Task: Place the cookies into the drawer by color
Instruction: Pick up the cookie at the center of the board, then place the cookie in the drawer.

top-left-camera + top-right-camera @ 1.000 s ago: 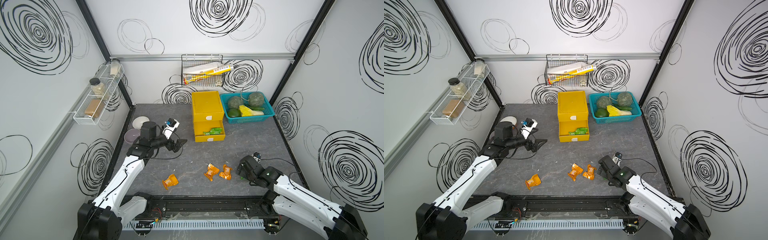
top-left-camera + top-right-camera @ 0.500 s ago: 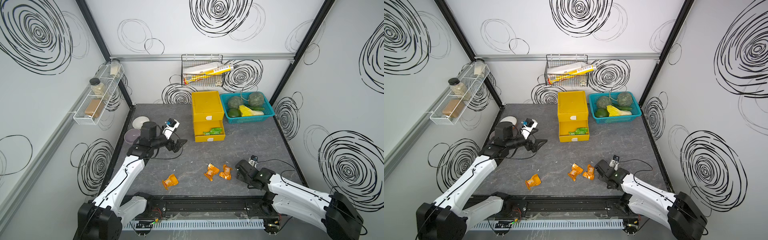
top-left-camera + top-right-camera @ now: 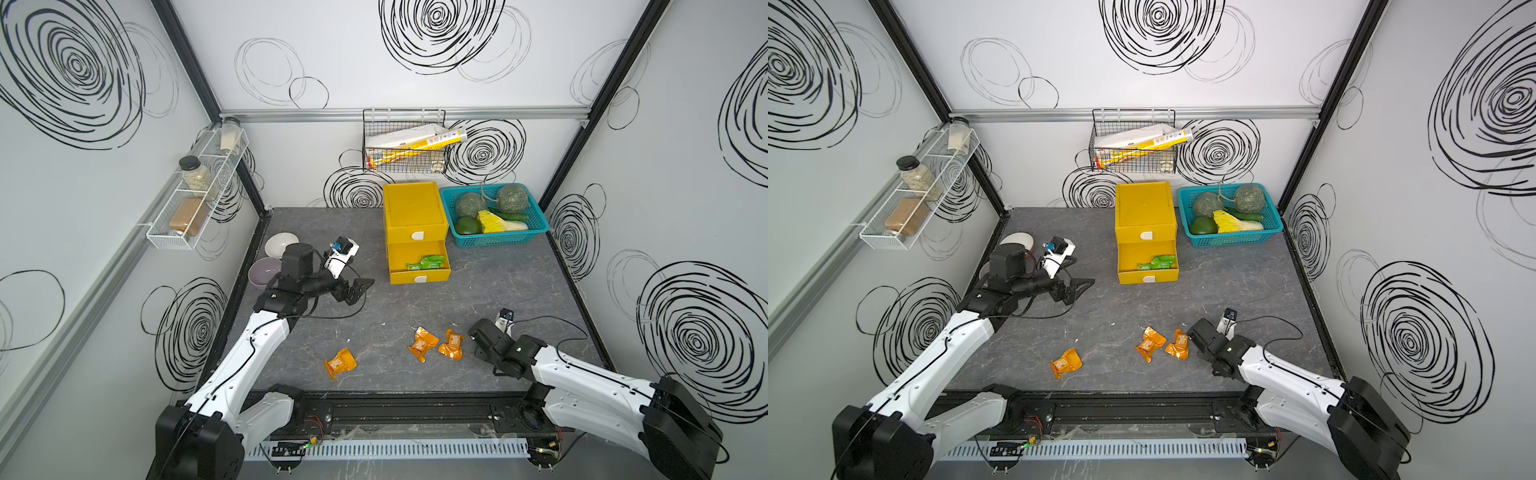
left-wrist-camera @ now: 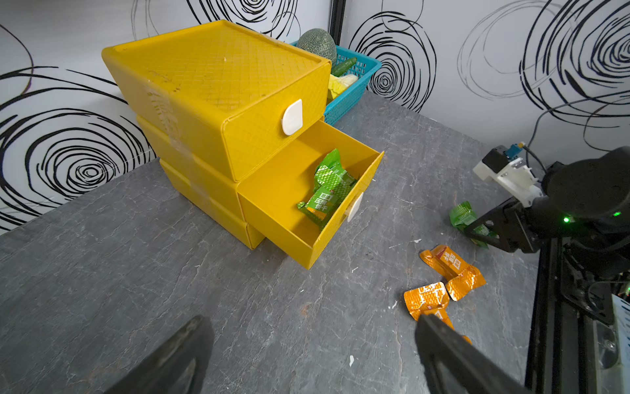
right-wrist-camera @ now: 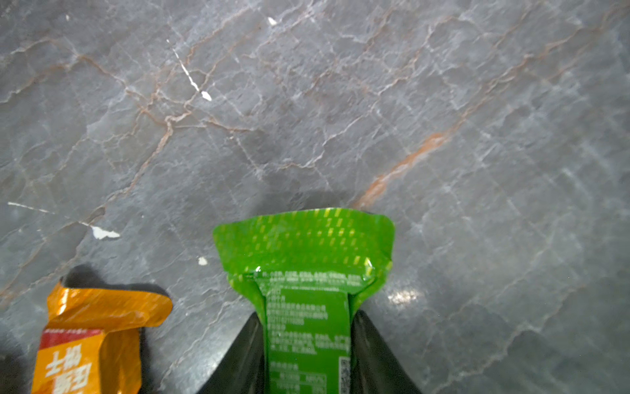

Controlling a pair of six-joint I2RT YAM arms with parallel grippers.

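The right wrist view shows the right claw (image 5: 308, 324) clamped across the green packet (image 5: 303, 245), whose long axis runs along the fingers, low at the worktop's (image 5: 443, 102) front, with the open drawer (image 3: 419, 275) well apart toward the back, near the spread, empty left claw (image 3: 356, 289).

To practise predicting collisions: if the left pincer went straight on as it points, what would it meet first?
Probably the front of the pulled-out middle drawer; depth is unclear, so the left pincer might reach the grey tabletop first.
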